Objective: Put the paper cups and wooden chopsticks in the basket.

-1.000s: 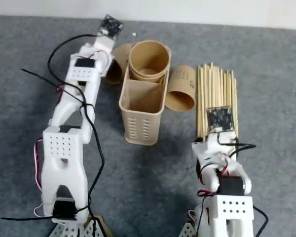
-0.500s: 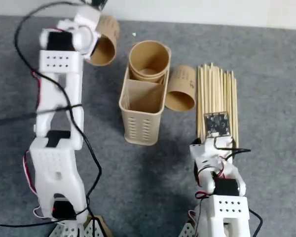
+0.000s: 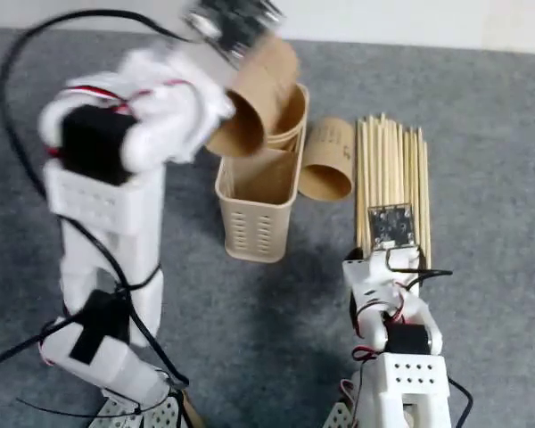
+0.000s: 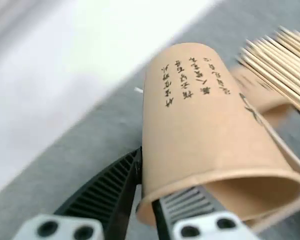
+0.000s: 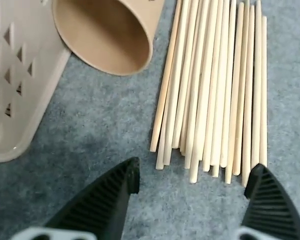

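Brown paper cup (image 4: 210,125) clamped in left gripper (image 4: 150,195) above basket (image 3: 250,234), right gripper (image 5: 195,172) spread wide beside wooden chopsticks (image 5: 215,90)

Counter (image 3: 490,80): grey, felt-like covering, with a white wall (image 3: 383,18) along the far edge. Standing on it, about midway across and toward the far edge, is one beige slotted basket (image 3: 257,227). Against the basket's side lies one paper cup (image 3: 328,160), mouth toward the near edge, and just beside it toward the right edge lies one flat row of wooden chopsticks (image 3: 392,165).
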